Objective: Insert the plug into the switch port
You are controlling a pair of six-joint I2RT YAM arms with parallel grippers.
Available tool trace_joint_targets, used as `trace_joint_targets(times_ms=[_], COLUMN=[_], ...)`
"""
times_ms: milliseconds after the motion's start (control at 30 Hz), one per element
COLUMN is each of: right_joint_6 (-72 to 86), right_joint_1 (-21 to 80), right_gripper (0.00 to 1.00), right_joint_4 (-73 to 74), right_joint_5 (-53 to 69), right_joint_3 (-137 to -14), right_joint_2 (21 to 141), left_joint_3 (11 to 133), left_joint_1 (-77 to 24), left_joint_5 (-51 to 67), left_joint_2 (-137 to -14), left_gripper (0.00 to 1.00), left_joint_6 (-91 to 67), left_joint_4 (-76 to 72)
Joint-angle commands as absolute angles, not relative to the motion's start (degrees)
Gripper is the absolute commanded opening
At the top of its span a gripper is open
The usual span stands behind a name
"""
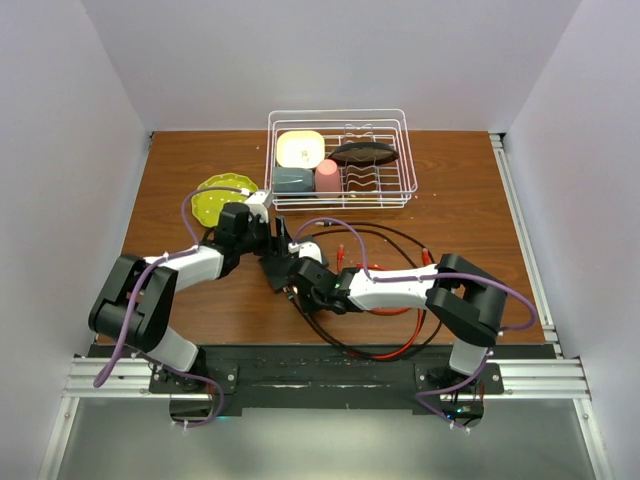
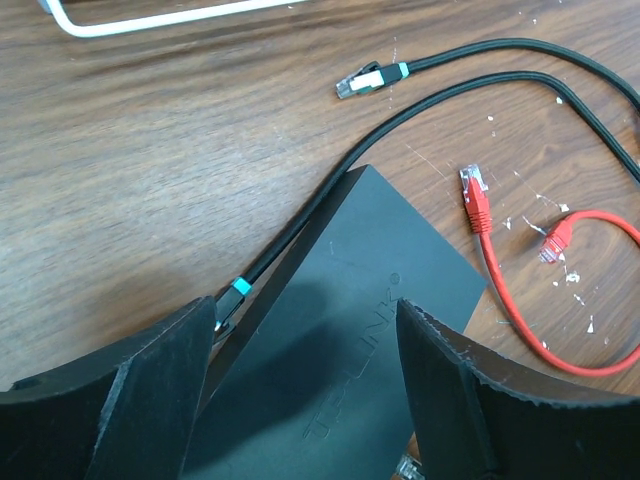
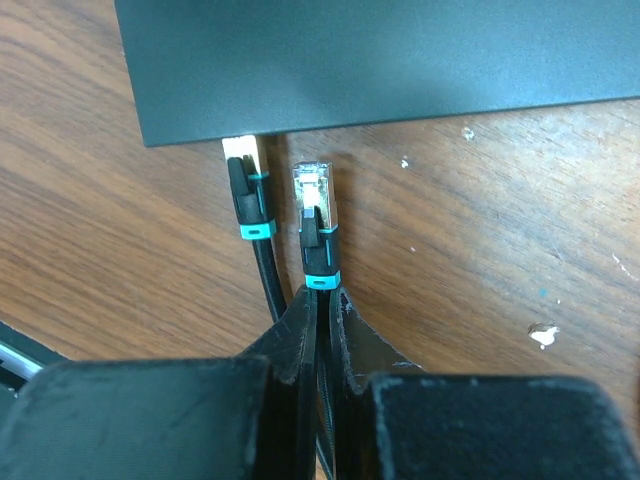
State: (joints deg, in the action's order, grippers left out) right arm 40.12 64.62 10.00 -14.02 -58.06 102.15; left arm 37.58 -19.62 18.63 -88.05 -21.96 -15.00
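Clear-plastic teal-banded plug point(image 3: 313, 195) looks stiff but latch-fragile: right hand point(image 3: 322, 300) pinches just behind its band, centre frame; left hand point(image 2: 305, 308) straddles flat matte-black switch point(image 2: 400, 260), grip unclear.

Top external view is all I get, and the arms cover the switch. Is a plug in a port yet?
Observer: The right gripper holds its plug by the tail, just behind the teal band; the tip stops short of the switch edge.
Operator: Any other plug there?
Observer: A second teal-banded plug beside it meets that edge; seated or not, I cannot tell.
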Motion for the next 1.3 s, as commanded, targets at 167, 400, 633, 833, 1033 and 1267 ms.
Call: trace_joint_targets(times_ms=[167,400,633,833,1033,1267], right_joint_6=[42.0,42.9,43.6,43.9,44.6,45.3], right_joint_1=[65.0,64.9,64.9,64.9,64.2,63.8], right_gripper=[0.0,0.0,0.0,0.0,0.0,0.0], right_joint_4=[13.6,15.9,16.5,17.8,18.4,17.2], right_joint_5=[-15.5,-17.1,-17.7,-17.5,-17.4,-17.3], right_joint_3=[-60.7,-61.0,-60.6,-61.7,-61.1,-59.4], right_joint_2=[106.3,105.9,105.7,106.6,106.7,105.5], left_joint_3=[37.7,38.1,38.4,38.6,38.5,38.3], left_joint_1=[-19.5,-19.5,-19.5,-19.5,-19.5,-19.5], left_joint_5=[21.9,22.1,22.1,21.9,21.9,22.1], left_joint_2=[-90.3,-91.2,-91.8,-91.6,-91.6,-91.8], left_gripper=[0.75,0.73,0.73,0.72,0.72,0.72], left_joint_6=[-21.1,-20.9,-20.5,-20.1,-20.0,-20.3], left_joint_4=[-18.2,-18.1,-17.8,-17.4,-17.5,-17.8])
